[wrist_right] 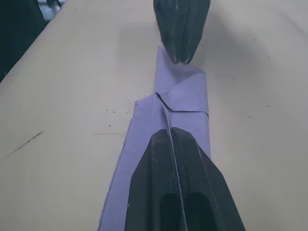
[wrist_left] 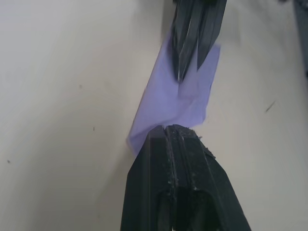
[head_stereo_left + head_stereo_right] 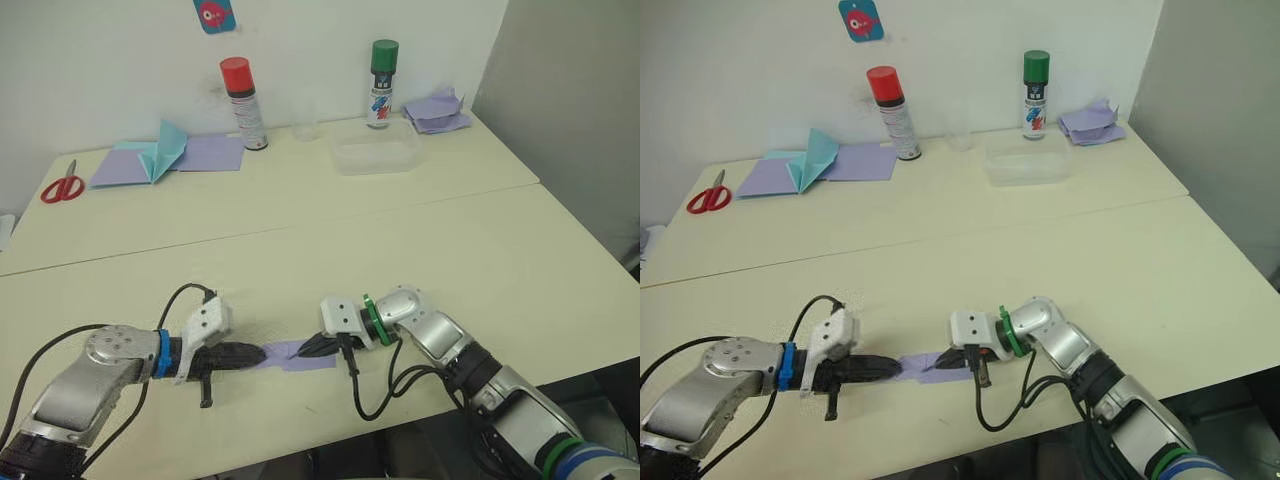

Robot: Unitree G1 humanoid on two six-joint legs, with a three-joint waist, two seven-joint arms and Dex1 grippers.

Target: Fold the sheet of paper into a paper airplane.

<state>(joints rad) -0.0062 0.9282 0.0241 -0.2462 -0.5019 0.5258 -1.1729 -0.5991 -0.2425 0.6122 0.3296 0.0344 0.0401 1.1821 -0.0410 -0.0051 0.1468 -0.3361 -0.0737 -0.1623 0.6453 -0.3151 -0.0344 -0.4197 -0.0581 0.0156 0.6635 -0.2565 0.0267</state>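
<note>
While the sheet of paper (image 3: pixel 297 354) is lying folded into a narrow strip near the front edge of the counter (image 3: pixel 420 240), both grippers are at its opposite ends. The left gripper (image 3: pixel 258 354) is moving just above one end with its fingers pressed together, and the right gripper (image 3: pixel 306 348) is gripping the other end, fingers closed on the paper. Far back on the counter, a red-capped spray can (image 3: pixel 243 103), a green-capped spray can (image 3: pixel 380 83), a clear plastic tray (image 3: pixel 375 153), red-handled scissors (image 3: pixel 62 186) and a teal pointed paper shape (image 3: pixel 165 150) are sitting well apart from the grippers.
</note>
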